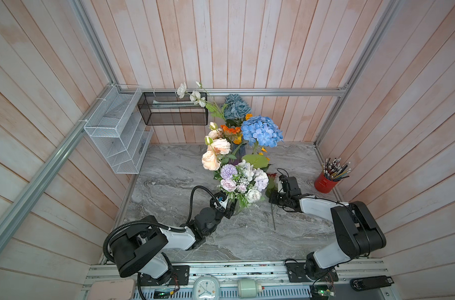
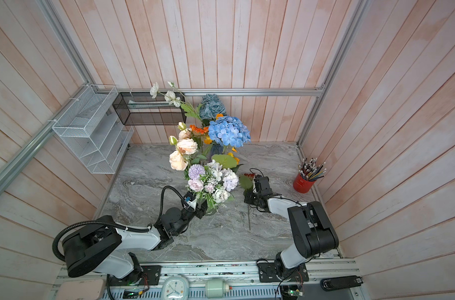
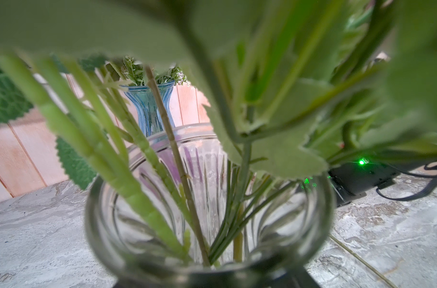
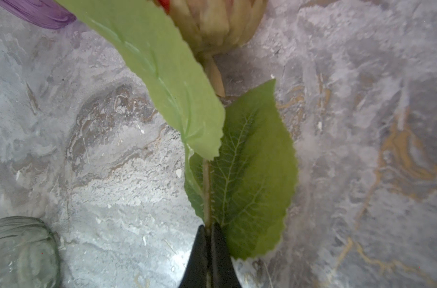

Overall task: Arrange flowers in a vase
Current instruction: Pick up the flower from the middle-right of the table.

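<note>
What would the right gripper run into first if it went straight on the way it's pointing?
The right gripper, shut on a flower's thin green stem, would likely first meet the grey marble table top just below it; depth is unclear.

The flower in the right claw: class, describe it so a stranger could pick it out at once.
On the grey marble table, find the clear vase of pastel blooms, and look beside it toward the red pencil cup. There the right claw pinches the red-headed flower. Alone among the flowers, it lies on the table, in no vase.
</note>
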You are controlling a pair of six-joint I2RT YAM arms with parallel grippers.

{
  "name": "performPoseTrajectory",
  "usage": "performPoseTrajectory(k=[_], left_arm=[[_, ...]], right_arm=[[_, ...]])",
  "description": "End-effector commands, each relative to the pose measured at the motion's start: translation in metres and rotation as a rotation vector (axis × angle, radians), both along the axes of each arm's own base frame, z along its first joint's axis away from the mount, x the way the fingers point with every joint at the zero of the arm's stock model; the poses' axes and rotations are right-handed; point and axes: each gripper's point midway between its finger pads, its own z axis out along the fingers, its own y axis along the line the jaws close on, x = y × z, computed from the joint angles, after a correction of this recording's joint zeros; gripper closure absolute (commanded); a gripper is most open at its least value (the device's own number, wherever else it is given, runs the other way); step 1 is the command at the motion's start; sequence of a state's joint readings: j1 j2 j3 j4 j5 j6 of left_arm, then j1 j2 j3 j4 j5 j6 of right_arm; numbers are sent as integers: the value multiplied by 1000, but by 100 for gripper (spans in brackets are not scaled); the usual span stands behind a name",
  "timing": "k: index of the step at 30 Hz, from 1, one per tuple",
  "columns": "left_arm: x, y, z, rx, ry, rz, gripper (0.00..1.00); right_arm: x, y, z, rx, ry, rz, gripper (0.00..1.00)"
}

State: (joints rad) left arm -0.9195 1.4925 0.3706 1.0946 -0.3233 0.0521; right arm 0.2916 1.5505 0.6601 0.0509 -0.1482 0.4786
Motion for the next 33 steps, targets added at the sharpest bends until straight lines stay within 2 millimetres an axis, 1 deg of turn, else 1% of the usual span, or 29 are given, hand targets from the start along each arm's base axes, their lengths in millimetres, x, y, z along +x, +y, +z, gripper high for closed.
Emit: performPoseTrajectory(k=[1, 6, 11, 13, 16, 19, 23, 27, 29, 33], left_arm=[[-2, 10, -58, 199, 109, 22, 37], [-3, 11, -58, 196, 109, 23, 37], [-3, 11, -58, 195, 110, 23, 37], [-3, 11, -58, 196, 110, 23, 38], [-3, 11, -58, 197, 110, 21, 37], [-3, 11, -59, 197, 112, 21, 37], [-3, 11, -58, 195, 111, 22, 37], [-3, 10, -59, 198, 111, 21, 37], [-3, 10, -59, 200, 112, 17, 37], [-3, 8, -59, 203, 113, 14, 37]], right_arm=[[6, -7, 15, -21, -40, -25, 100], [9, -14, 31, -14, -81, -45, 100], [9, -12, 49, 15, -120, -41, 100], [10, -10, 61, 42, -147, -39, 100], [12, -5, 87, 97, -223, -29, 100], [12, 2, 124, 157, -329, -3, 100], [6, 4, 184, 224, -512, 20, 100], [-9, 1, 247, 262, -697, 44, 100], [-16, -1, 272, 264, -756, 47, 100], [-38, 0, 322, 300, -887, 98, 100]])
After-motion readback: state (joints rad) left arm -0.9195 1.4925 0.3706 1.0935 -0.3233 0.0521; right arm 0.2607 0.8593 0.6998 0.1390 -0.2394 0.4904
